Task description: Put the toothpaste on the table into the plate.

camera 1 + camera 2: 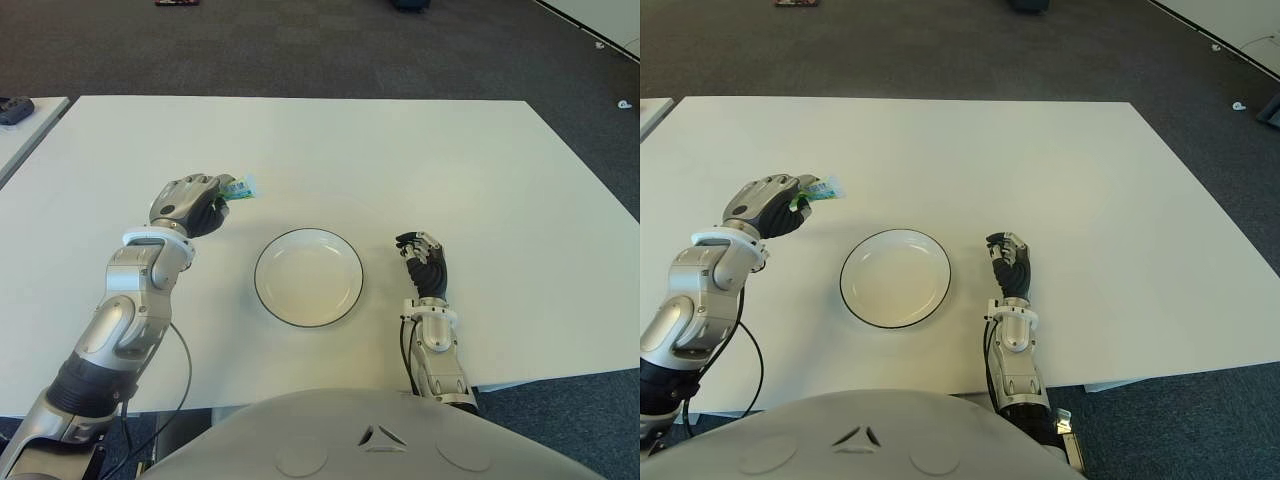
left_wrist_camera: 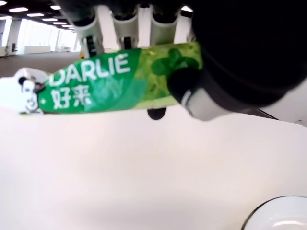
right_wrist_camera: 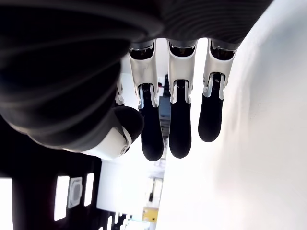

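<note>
The left hand [image 1: 190,205] grips the green plastic toothpaste tube [image 1: 240,188], with the round white black-rimmed plate [image 1: 308,277] lying rightward and nearer the robot.

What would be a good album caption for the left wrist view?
Left hand grips a green Darlie toothpaste tube above the white table, white plate's rim nearby.

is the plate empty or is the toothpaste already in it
Empty. The plate shows only its bare white inside, and the toothpaste is gripped in the left robot hand, to the plate's left.
</note>
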### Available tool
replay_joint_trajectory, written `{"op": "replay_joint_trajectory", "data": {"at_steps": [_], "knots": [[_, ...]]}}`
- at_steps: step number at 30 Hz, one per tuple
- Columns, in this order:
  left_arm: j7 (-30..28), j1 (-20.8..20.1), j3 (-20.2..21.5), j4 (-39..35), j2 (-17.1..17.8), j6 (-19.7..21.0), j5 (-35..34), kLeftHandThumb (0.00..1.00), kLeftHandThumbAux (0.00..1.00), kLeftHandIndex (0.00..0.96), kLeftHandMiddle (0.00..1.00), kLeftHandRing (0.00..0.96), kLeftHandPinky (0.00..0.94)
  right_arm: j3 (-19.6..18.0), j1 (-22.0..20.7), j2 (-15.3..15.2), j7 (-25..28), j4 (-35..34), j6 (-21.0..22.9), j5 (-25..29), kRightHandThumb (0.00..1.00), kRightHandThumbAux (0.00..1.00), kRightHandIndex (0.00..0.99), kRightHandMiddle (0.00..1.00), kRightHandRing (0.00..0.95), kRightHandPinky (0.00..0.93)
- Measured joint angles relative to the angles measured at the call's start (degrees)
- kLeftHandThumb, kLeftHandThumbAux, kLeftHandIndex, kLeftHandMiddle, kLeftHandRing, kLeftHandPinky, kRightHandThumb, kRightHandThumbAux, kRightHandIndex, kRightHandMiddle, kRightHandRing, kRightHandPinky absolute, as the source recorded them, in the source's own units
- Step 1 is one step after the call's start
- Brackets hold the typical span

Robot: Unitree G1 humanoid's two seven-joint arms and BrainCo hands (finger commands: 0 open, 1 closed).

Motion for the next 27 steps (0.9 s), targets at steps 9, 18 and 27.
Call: {"op": "replay_joint_trajectory", "data": {"at_steps": [9,18,27], "knots": [[0.00,0.00,0.87,-2.59,-1.13,-3.25,-1.16,0.730,0.701,0.442,0.854,0.849,0.856,-0.05,-0.44,0.04,-0.10,1.12,-1.09,0.06,0.703,0.733,0.425,0.439,0.419,0.414],[-1.06,-0.17,-2.95,-5.66,-3.67,-7.56,-1.67,0.731,0.702,0.442,0.848,0.845,0.851,0.03,-0.81,0.08,-0.47,1.34,-1.58,-0.06,0.703,0.733,0.425,0.444,0.426,0.416],[-3.90,-1.93,-6.73,-5.04,-3.81,-14.05,-2.68,0.727,0.703,0.441,0.848,0.842,0.838,0.11,-0.81,0.04,-0.56,1.34,-2.18,-0.03,0.703,0.733,0.425,0.455,0.434,0.425]]}}
